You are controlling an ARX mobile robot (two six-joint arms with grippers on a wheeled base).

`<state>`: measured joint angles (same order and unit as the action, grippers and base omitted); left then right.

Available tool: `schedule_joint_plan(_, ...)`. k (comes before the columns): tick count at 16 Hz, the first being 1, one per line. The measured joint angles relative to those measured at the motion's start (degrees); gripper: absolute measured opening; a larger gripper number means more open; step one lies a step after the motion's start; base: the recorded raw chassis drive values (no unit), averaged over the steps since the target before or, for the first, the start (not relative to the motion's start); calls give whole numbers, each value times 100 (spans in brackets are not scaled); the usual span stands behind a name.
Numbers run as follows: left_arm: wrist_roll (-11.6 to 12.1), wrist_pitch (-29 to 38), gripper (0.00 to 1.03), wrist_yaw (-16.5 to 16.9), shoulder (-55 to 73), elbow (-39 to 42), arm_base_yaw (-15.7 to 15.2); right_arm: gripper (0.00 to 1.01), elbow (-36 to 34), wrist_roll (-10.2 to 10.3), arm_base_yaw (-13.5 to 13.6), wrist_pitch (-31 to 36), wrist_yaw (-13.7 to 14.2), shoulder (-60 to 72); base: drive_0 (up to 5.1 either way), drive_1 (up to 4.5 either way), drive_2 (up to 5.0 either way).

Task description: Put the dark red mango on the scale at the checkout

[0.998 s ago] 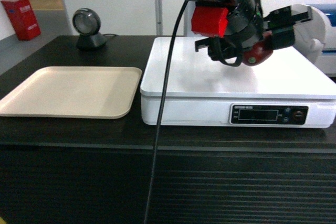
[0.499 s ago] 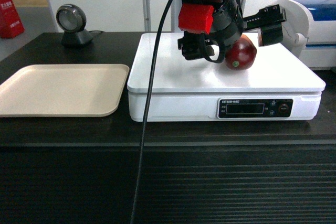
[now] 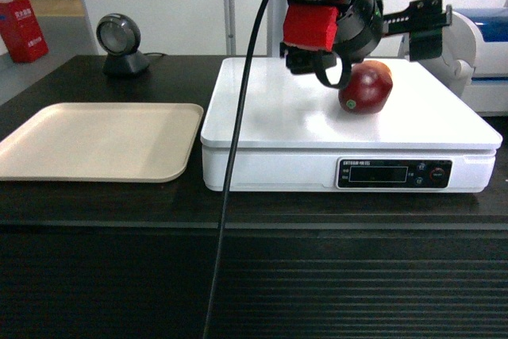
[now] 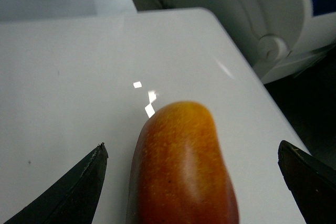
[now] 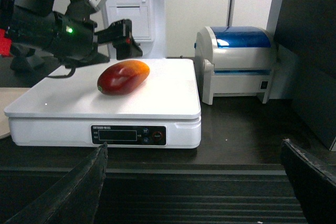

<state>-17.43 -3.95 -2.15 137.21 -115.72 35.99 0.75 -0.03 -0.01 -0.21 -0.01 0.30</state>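
The dark red mango [image 3: 366, 88] lies on its side on the white platform of the checkout scale [image 3: 278, 117], toward the back right, so its full weight rests on the scale. My left gripper [image 4: 194, 182] straddles it with both fingers spread wide and clear of the skin. My right gripper [image 5: 194, 182] hangs open in front of the counter, holding nothing.

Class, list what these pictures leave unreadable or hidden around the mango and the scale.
- Scale display: too small and dim to read in the head and right wrist views.
- Dark red mango: its near end is cut off by the bottom edge of the left wrist view.
- Left gripper: open around the mango; in the head view its near finger hides part of the fruit.
- Right gripper: only the fingertips show at the right wrist view's edges.
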Motion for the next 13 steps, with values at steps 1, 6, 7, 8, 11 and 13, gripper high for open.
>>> schedule_joint_plan(1, 142, 170, 98, -59, -177, 166, 20, 98, 0, 0, 0, 0, 0, 0, 0, 0, 0)
schedule_joint_plan(6, 1019, 1832, 98, 328, -2699, 2669, 63, 98, 0, 0, 0, 0, 0, 0, 0, 0, 0)
schedule_joint_plan(7, 1099, 2079, 98, 350, -3191, 3252, 20, 98, 0, 0, 0, 0, 0, 0, 0, 0, 0)
schedule_joint_plan(8, 1193, 2326, 98, 387, -3727, 3882, -74, 98, 0, 0, 0, 0, 0, 0, 0, 0, 0)
schedule_joint_plan(11, 1526, 2651, 98, 402, -5156, 5276, -461, 98, 0, 0, 0, 0, 0, 0, 0, 0, 0)
schedule_joint_plan(13, 1650, 2675, 98, 404, -5855, 5794, -671, 98, 0, 0, 0, 0, 0, 0, 0, 0, 0)
